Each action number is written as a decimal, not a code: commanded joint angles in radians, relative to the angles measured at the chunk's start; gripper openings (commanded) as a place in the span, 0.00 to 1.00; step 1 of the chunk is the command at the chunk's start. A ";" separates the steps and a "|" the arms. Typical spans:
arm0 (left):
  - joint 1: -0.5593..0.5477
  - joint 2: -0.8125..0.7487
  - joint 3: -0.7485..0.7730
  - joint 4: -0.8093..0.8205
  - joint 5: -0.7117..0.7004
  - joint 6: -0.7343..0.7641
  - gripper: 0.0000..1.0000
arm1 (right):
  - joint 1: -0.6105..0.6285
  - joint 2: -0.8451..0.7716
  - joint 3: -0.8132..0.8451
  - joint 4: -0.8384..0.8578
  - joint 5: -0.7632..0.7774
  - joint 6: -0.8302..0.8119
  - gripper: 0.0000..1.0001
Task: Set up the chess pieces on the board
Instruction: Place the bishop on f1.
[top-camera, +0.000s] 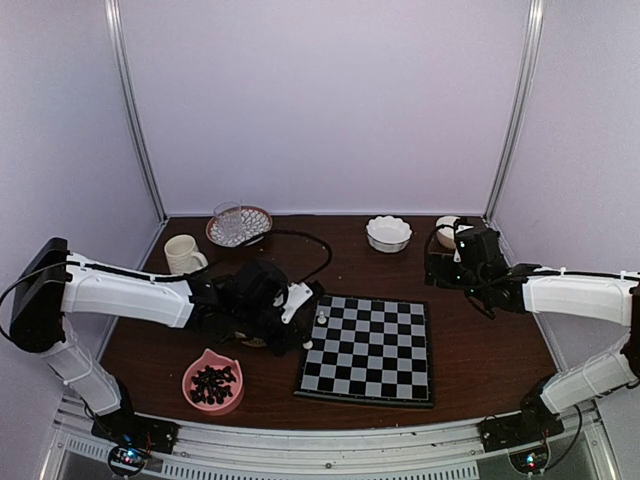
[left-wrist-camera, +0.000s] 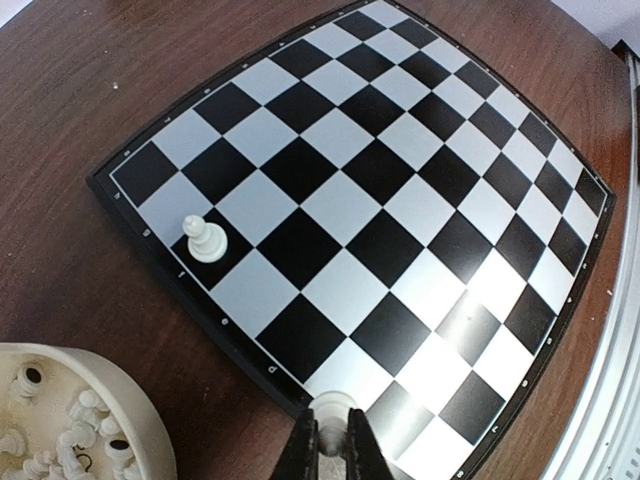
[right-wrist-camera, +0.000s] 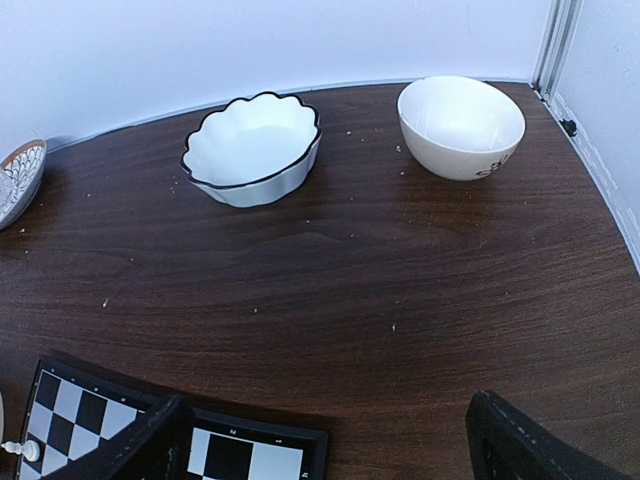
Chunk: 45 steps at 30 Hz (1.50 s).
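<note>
The board (top-camera: 372, 352) lies mid-table and fills the left wrist view (left-wrist-camera: 400, 180). One white chess piece (top-camera: 321, 313) stands upright on a black square by the board's left edge; it also shows in the left wrist view (left-wrist-camera: 205, 241). My left gripper (left-wrist-camera: 333, 440) is shut on another white chess piece (left-wrist-camera: 333, 408), held over the same edge of the board, and appears in the top view (top-camera: 303, 342). My right gripper (right-wrist-camera: 330, 450) is open and empty above bare table beyond the board's far right corner (right-wrist-camera: 250, 455); it also shows in the top view (top-camera: 438, 268).
A cream bowl of several white pieces (left-wrist-camera: 60, 425) sits left of the board, under my left arm. A pink bowl of black pieces (top-camera: 213, 382) is front left. A cup (top-camera: 183, 253), a glass plate (top-camera: 238, 225), a scalloped bowl (right-wrist-camera: 255, 150) and a white bowl (right-wrist-camera: 462, 125) stand along the back.
</note>
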<state>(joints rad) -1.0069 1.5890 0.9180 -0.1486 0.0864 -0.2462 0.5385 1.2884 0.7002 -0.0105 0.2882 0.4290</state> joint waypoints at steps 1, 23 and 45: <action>-0.015 0.028 0.003 0.058 0.005 0.027 0.03 | 0.006 -0.004 0.010 -0.002 -0.003 -0.004 0.98; -0.052 0.094 0.032 0.035 -0.026 0.037 0.04 | 0.005 -0.008 0.010 -0.005 -0.003 -0.003 0.98; -0.061 0.133 0.074 0.011 -0.041 0.047 0.04 | 0.006 -0.008 0.010 -0.005 0.000 -0.004 0.98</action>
<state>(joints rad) -1.0580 1.7084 0.9604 -0.1436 0.0586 -0.2161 0.5385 1.2884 0.7002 -0.0105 0.2878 0.4286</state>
